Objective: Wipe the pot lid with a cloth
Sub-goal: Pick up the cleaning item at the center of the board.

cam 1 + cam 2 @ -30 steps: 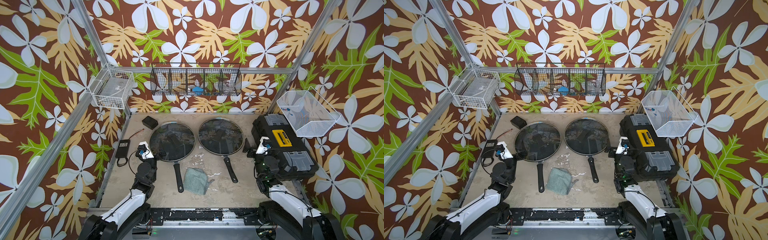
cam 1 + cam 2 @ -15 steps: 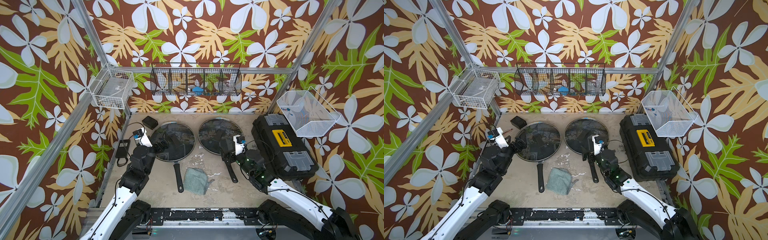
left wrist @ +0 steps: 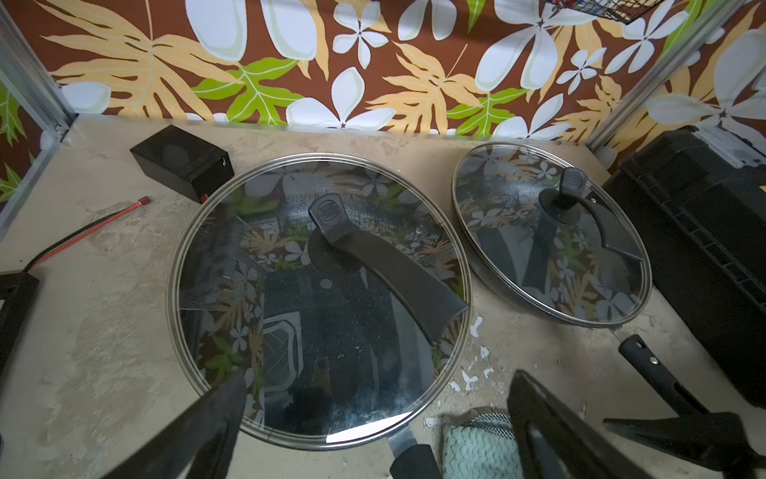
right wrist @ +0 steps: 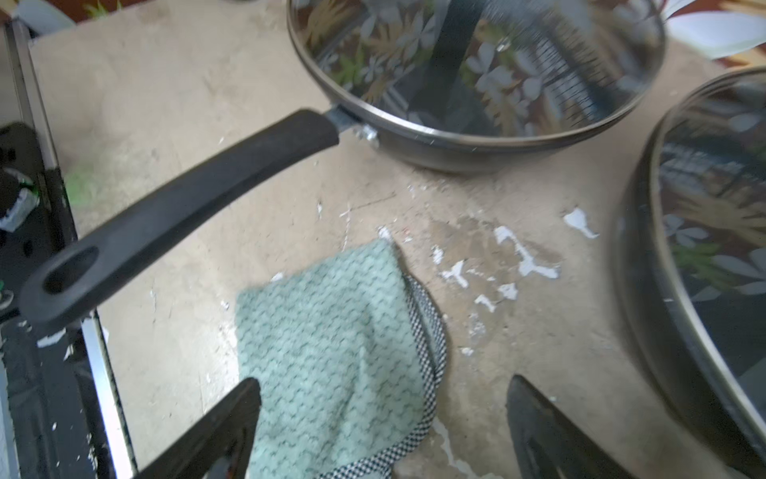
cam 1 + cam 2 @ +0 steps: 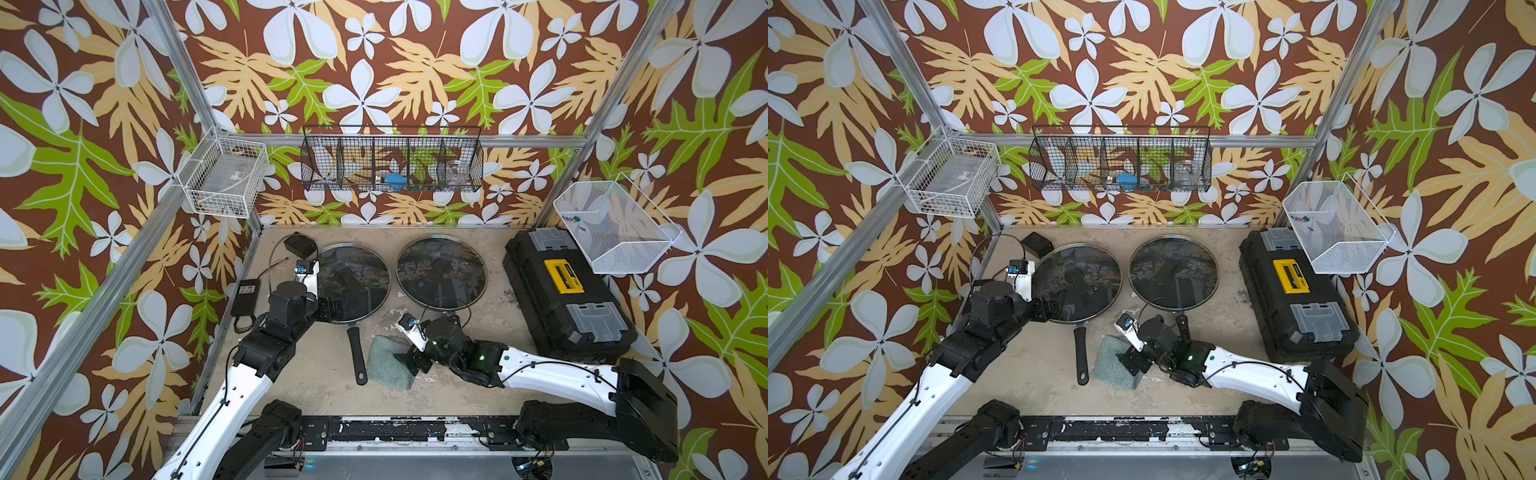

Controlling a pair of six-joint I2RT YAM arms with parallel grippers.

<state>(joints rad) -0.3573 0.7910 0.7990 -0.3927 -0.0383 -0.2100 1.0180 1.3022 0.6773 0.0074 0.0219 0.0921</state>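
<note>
Right claw (image 4: pixel 384 381) hangs, jaws spread wide, over the cloth (image 4: pixel 327 352), which lies flat near the front edge of the worktop (image 5: pixel 307 374), just beside the left pan's handle (image 4: pixel 178 207). Left claw (image 3: pixel 377 375) hovers, jaws likewise parted, at the near rim of the left lid (image 3: pixel 323 298). A smaller part of the right claw's span is over bare worktop, so closing may pinch only the cloth's edge, and so thin a hold could slip during wiping.
</note>
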